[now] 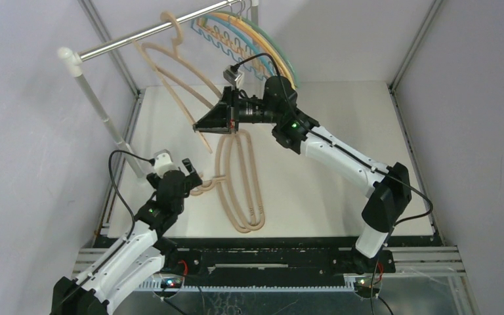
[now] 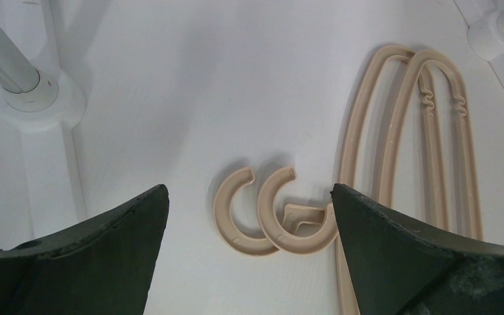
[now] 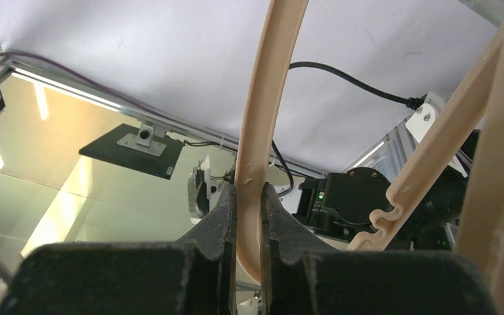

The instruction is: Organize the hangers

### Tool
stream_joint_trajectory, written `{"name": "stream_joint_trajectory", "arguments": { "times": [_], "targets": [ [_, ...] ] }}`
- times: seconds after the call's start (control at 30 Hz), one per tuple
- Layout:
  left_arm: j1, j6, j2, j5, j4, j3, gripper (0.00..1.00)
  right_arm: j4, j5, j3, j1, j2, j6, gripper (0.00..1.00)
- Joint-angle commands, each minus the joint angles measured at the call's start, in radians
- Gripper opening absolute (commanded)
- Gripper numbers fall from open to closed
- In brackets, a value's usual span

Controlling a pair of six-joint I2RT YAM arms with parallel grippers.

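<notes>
The hangers (image 1: 226,177) are sitting in three spots. The coloured ones (image 1: 272,41) are hanging at the top centre of the overhead view, on the silver rail (image 1: 138,37). Two beige hangers are at that rail at the upper left while the right gripper (image 1: 226,121) is clenching one's lower bar, probably steadying it so the hook seats or slides along. Two more beige hangers (image 2: 221,213) are lying flat on the table (image 1: 341,118) mid-frame, hooks pointing toward the lower left. The left gripper (image 1: 190,172) is hovering just above those hooks, spread wide and empty, seemingly lining up to take one next.
</notes>
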Motion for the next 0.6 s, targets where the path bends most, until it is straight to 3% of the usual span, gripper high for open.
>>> {"name": "stream_joint_trajectory", "arguments": {
  "times": [0.0, 0.57],
  "targets": [
    [-0.004, 0.016, -0.010, -0.004, 0.036, 0.008, 0.99, 0.142, -0.014, 0.071, -0.013, -0.008, 0.052, 0.03],
    [-0.004, 0.011, -0.025, -0.015, 0.026, -0.005, 0.99, 0.057, 0.047, 0.267, -0.017, 0.167, 0.038, 0.03]
  ]
}}
